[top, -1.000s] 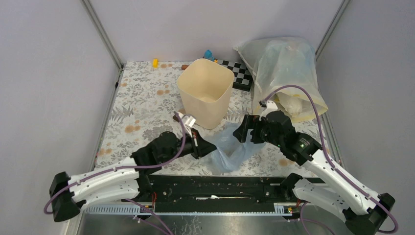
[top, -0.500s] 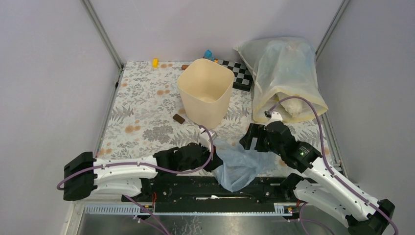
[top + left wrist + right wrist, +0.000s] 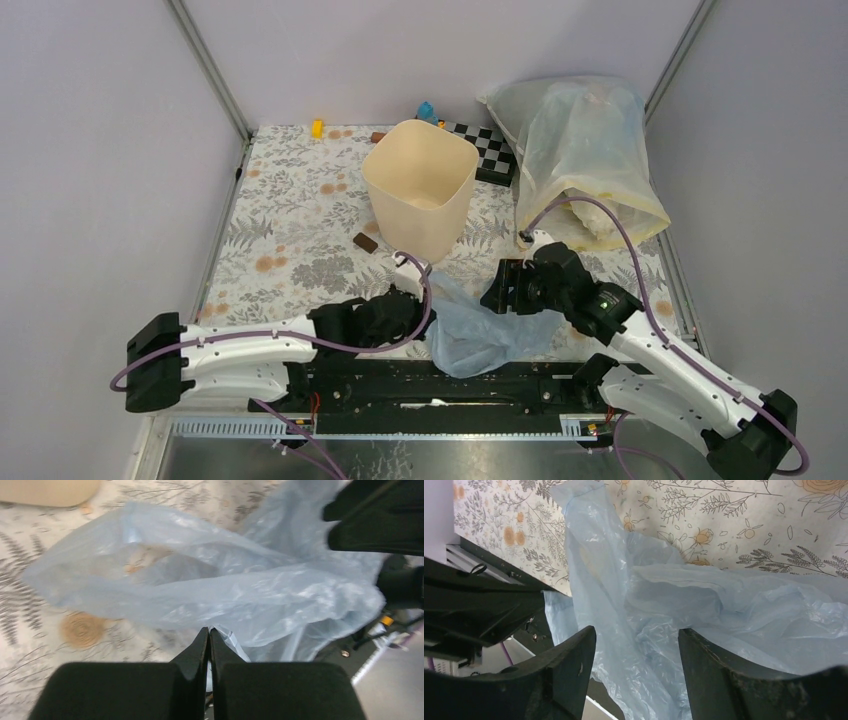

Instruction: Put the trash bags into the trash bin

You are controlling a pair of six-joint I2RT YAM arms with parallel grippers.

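From above: thin, crinkly pale-blue trash bags [image 3: 490, 335] spread on the flowery table [image 3: 290, 220], near the smooth cream trash bin [image 3: 420, 235], not inside. Only up close: left gripper [image 3: 209, 632] pinched tight on a bag edge; right gripper [image 3: 636, 640] partly open over the bag.

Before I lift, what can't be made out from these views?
Trash bag mouth: crumpled folds hide it in every view.
Left gripper bite: left wrist view shows only a sliver of film between the shut fingers.
Trash bin: cut off by the left wrist view's top edge; absent from the right wrist view.
Right gripper: open over the bag; contact with it unclear.
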